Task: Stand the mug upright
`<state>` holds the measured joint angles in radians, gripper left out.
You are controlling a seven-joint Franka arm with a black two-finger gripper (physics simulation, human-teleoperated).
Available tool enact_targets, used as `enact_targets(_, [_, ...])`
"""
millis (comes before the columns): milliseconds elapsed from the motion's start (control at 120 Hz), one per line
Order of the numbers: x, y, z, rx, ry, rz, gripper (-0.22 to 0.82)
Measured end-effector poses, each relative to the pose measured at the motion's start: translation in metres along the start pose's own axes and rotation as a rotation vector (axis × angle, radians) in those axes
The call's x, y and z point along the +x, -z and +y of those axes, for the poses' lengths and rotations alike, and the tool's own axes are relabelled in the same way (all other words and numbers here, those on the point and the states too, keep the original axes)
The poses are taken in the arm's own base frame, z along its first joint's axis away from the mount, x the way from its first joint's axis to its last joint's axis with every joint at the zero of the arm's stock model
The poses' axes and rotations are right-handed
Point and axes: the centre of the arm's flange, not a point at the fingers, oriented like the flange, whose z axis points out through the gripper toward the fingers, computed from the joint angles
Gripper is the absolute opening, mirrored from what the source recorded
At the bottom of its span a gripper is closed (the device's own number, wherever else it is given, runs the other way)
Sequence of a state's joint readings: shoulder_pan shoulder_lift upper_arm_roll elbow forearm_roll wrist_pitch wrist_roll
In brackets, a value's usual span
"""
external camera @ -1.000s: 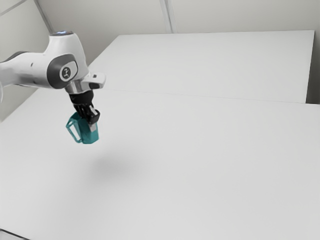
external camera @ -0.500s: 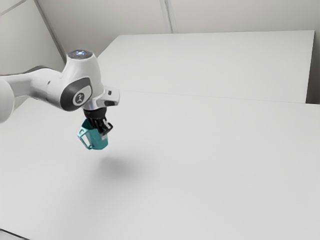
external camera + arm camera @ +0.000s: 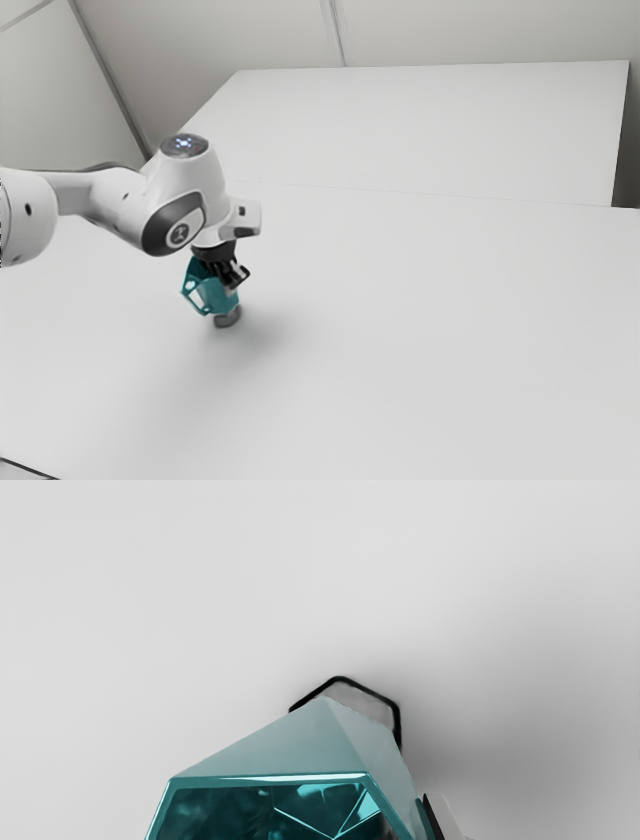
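Left of centre in the exterior view, just below the middle of its height, we have the teal mug [image 3: 216,298] beneath our black claw [image 3: 231,284]. Our claw is closed on the mug, with one finger [image 3: 444,815] along the outside of its faceted wall; the other finger is hidden, so we cannot tell exactly how wide the grip stands. Our white arm [image 3: 105,203] comes in from the exterior view's left edge, and the hand points downward over the table [image 3: 430,330]. We see the mug leaning, its mouth toward our hand and its base toward the tabletop, with the handle [image 3: 184,290] on the exterior view's left side of the body. From our wrist we look into the mug's open mouth, its angular rim [image 3: 270,780] nearer to us than the base. Directly below the mug, toward the exterior view's lower right, is a small grey patch [image 3: 228,318]; whether the base touches the table there, we cannot tell. A soft shadow [image 3: 262,345] spreads over the white surface beside it. We see a thin dark line [image 3: 30,469] in the lower left corner, and a pale wall [image 3: 230,35] across the top.
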<state>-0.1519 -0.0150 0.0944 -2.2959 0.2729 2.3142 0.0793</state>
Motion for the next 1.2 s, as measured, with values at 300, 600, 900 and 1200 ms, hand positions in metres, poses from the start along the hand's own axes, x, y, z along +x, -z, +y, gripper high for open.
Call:
enact_targets(300, [0.007,-0.021,0.013,-0.005,0.036,-0.009,-0.18])
enact_targets(600, [0.009,-0.002,0.006,-0.011,0.077,0.032,0.34])
enact_targets(900, [0.038,0.099,-0.023,-0.077,0.193,0.062,0.53])
enact_targets(1200, [0.050,0.229,-0.056,-0.131,0.281,0.046,0.57])
